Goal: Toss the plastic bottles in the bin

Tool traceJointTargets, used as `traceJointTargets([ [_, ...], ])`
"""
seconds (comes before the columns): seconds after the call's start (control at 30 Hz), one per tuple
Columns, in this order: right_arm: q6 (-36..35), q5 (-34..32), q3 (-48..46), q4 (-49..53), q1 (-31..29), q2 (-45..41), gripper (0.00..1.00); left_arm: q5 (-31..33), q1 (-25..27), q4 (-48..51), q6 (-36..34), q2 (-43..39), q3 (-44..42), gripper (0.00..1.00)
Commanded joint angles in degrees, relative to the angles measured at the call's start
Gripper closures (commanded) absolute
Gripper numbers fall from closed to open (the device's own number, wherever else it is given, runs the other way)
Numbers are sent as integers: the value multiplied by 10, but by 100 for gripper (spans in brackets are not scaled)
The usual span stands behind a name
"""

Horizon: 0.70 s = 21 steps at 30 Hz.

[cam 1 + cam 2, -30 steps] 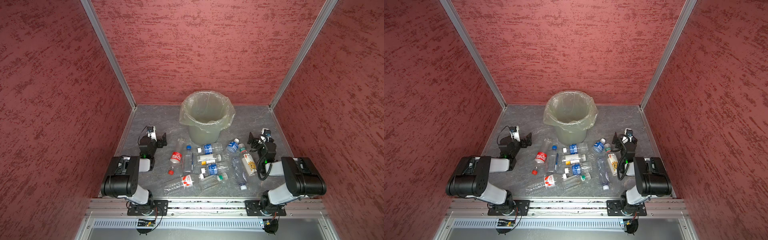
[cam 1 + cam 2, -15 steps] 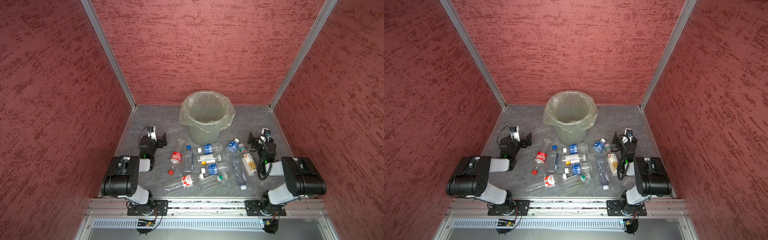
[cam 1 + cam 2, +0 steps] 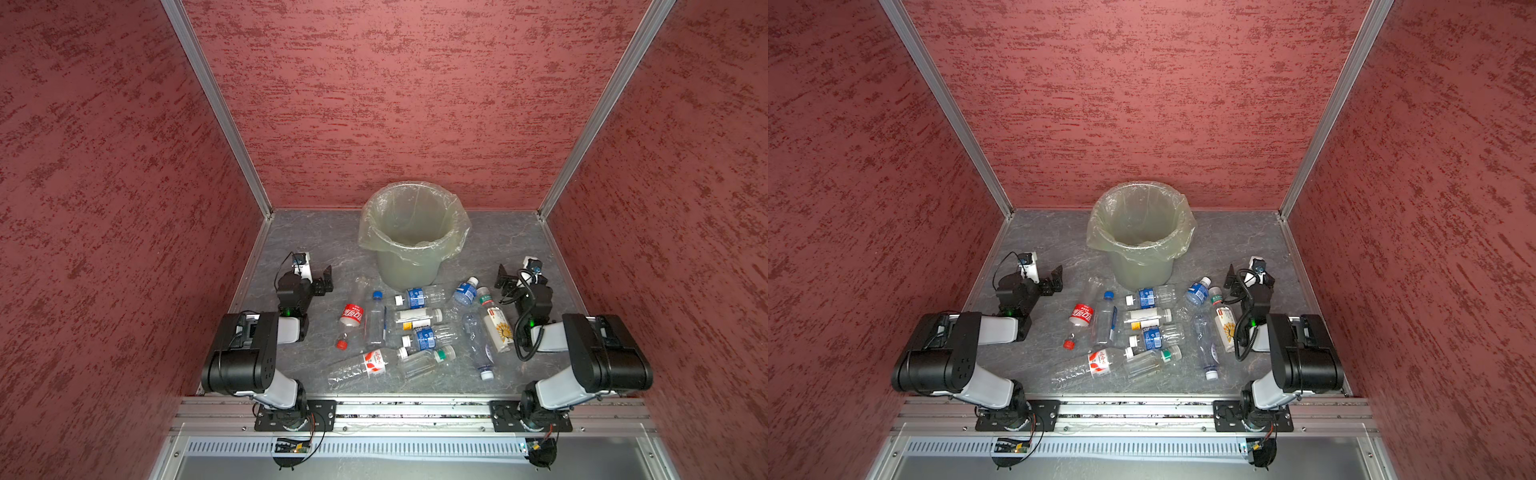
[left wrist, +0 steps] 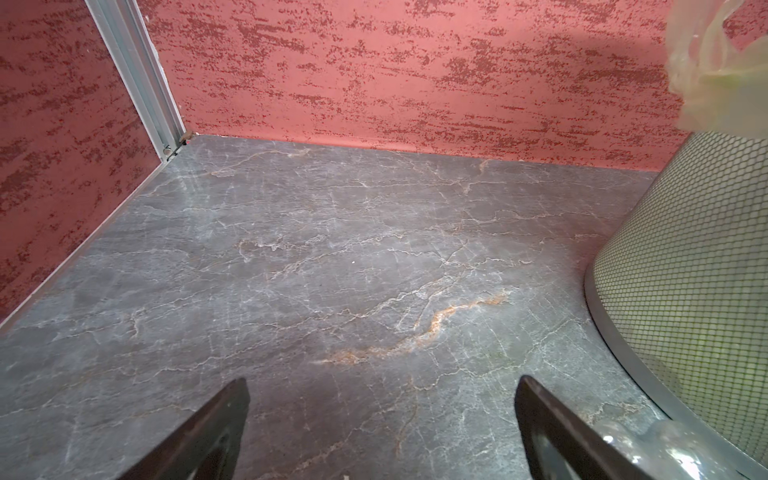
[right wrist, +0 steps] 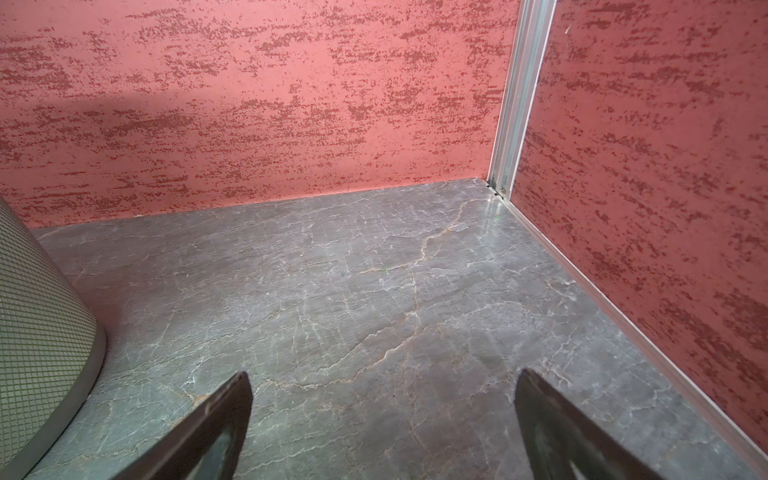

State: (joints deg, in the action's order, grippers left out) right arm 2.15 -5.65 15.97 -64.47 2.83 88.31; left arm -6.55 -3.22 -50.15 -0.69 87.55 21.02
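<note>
1. Currently both claws gape wide and hold nothing. The left gripper [image 3: 324, 282] and right gripper [image 3: 503, 280] sit low over the table [image 3: 316, 237], one on each side of the pile.
2. All bottles [image 3: 417, 318] lie on their sides on the table, between the grippers and in front of the bin [image 3: 405, 272]. None are visible inside it.
3. Slip risk: the bodies are clear, round and look light. An off-centre pinch likely squirts one out or crushes it.
4. The pile is tight, with several touching or overlapping. Jaws going in for one likely shove its neighbours. Those nearest the front edge, e.g. the red-white bottle [image 3: 365, 365], could roll toward the rail [image 3: 415, 409].
5. The bin is far taller than any bottle. A low carry hits its wall or snags the bag [image 3: 455, 245], which could drag or tip it.
6. The blue-label bottle [image 3: 419, 297] lies just beside the bin base, leaving little jaw room on that side.
7. The sunflower bottle [image 3: 496, 328] lies just beside the right cable [image 3: 516, 343], so a snag is possible.
8. Both grippers reaching for the middle together risk a clash.
</note>
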Motion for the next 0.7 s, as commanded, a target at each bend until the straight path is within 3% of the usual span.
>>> traceJointTargets([
  [0.0,5,-9,9,-7,-2,5,1,-10,-2,-6,4,4,10,1],
  [0.2,4,-12,2,-15,-2,3,1,-11,-3,-6,5,4,10,0],
  [0.37,9,-74,-17,-35,-15,-21,1,89,3,11,35,-32,2,0],
  [0.57,7,-197,8,80,-50,-116,1,169,48,38,3,-115,-21,1],
  [0.67,44,-251,47,202,-56,-165,1,214,84,65,-18,-167,-19,1],
])
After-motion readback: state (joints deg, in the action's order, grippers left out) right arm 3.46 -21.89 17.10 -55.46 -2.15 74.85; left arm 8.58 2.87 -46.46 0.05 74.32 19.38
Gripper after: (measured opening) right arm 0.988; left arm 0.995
